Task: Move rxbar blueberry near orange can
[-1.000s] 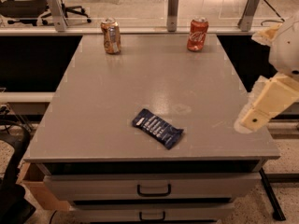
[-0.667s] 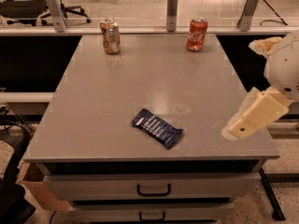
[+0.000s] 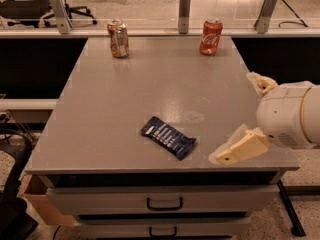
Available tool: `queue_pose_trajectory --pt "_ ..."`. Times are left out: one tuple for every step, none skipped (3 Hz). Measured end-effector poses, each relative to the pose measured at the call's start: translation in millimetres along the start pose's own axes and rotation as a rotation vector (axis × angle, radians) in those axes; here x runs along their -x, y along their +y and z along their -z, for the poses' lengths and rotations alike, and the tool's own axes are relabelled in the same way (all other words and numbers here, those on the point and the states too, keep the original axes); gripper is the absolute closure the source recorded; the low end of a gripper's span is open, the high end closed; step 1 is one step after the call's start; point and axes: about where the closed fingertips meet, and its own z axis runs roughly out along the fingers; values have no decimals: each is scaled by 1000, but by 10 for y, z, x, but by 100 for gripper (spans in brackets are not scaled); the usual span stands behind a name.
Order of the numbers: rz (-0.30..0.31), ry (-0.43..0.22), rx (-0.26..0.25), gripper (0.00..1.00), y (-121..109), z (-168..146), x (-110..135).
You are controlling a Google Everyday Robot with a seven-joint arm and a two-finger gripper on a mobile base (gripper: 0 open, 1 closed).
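Observation:
The rxbar blueberry, a flat dark navy wrapper with pale text, lies on the grey table near its front edge, turned at an angle. The orange can, orange-tan with pale patches and a silver top, stands upright at the far left of the table. My gripper, cream-coloured, hangs low over the table's front right corner, to the right of the bar and apart from it. It holds nothing that I can see.
A red-orange can with white script stands at the far right of the table. A glass barrier with metal posts runs behind the table. Drawers sit below the front edge. A cardboard box is on the floor at left.
My arm has swung left and down toward the front edge, closer to the bar. The bar and both cans have not moved.

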Motion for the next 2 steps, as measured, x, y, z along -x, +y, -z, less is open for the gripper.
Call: queue_pose_trajectory --pt "21 -69 -55 0 -98 -24 150" --pt "24 -70 -52 0 -93 -18 160"
